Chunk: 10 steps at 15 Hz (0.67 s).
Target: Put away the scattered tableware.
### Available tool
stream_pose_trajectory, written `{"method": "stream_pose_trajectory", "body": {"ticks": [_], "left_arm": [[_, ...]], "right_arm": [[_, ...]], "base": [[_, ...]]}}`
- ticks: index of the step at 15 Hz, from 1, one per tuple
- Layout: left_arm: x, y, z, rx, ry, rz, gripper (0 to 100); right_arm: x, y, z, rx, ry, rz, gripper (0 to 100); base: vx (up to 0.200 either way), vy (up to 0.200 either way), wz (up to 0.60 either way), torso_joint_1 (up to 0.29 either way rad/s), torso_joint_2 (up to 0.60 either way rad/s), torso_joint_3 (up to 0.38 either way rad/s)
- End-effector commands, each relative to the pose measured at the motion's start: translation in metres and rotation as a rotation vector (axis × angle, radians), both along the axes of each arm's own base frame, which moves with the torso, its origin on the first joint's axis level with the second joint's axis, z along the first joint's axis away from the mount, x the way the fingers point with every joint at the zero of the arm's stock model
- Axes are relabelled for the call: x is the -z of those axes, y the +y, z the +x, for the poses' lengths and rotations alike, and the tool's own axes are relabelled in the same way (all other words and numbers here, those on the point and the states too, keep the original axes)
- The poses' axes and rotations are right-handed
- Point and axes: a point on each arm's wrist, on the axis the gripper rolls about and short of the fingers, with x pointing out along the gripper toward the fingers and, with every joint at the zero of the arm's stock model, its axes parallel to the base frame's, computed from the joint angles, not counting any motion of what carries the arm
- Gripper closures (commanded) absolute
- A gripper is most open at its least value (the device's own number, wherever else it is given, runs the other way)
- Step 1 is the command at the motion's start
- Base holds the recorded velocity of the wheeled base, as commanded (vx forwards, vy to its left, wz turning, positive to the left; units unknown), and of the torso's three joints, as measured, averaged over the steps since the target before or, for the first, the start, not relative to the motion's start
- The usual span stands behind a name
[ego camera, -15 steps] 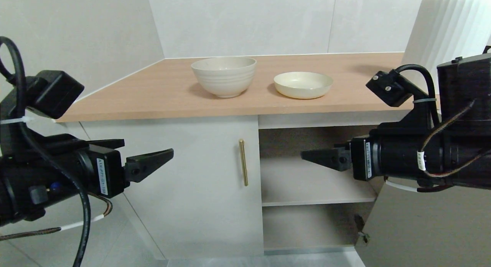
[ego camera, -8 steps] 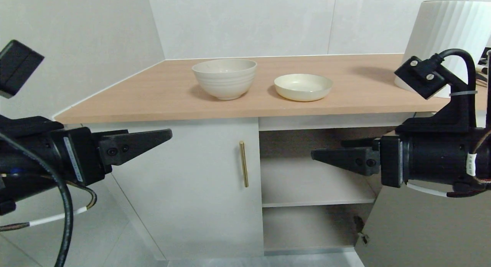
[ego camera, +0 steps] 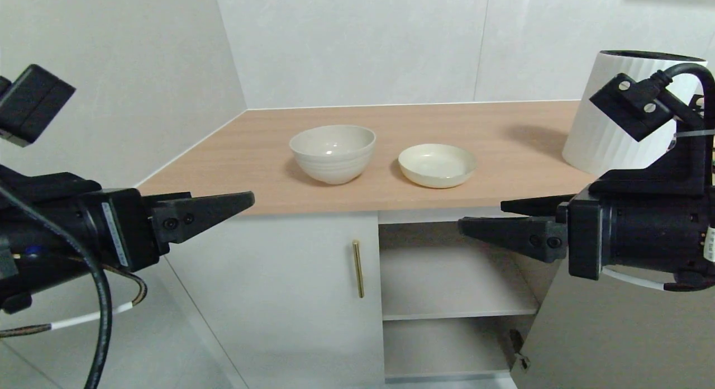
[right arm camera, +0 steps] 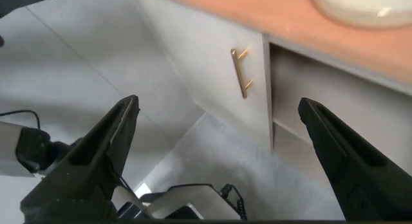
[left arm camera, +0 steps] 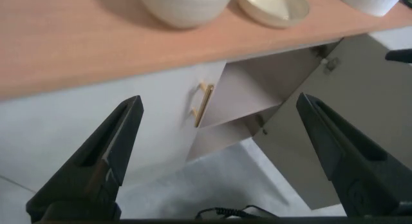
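Jaws apart, empty, on left gripper point(ego camera: 220, 199) (lower left) and right gripper point(ego camera: 481, 216) (lower right), likely readied for grasping. Ribbed cream ceramic bowl point(ego camera: 332, 153) and shallow cream dish point(ego camera: 437, 164) sit centre-frame on wooden countertop point(ego camera: 251, 154), above open white cabinet shelf point(ego camera: 452, 283).

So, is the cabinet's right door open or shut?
Open. The right door is swung outward, exposing the shelves; the left door with the brass handle is shut.

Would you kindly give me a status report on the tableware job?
Left gripper open, right gripper open, both holding nothing. Bowl and dish side by side on countertop, untouched. Cabinet door open, shelf exposed.
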Motion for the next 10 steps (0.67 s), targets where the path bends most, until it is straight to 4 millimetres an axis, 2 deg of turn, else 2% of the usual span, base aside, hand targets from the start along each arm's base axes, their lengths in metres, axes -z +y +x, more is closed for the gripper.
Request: {"method": "stream_pose_trajectory", "body": {"ticks": [1, 7, 10], "left_arm": [[0.005, -0.003, 0.005, 0.001, 0.021, 0.011, 0], [0.007, -0.005, 0.008, 0.002, 0.033, 0.018, 0], [0.006, -0.008, 0.014, 0.002, 0.030, 0.016, 0]], "right_arm": [[0.000, 0.002, 0.002, 0.000, -0.004, 0.003, 0], [0.003, 0.011, 0.014, 0.005, -0.032, 0.021, 0], [0.001, 0.010, 0.024, 0.040, -0.052, 0.037, 0]], "base": [[0.000, 0.000, 0.00, 0.144, -0.47, -0.330], [0.000, 0.000, 0.00, 0.152, -0.48, -0.319], [0.000, 0.000, 0.00, 0.079, -0.22, -0.144]]}}
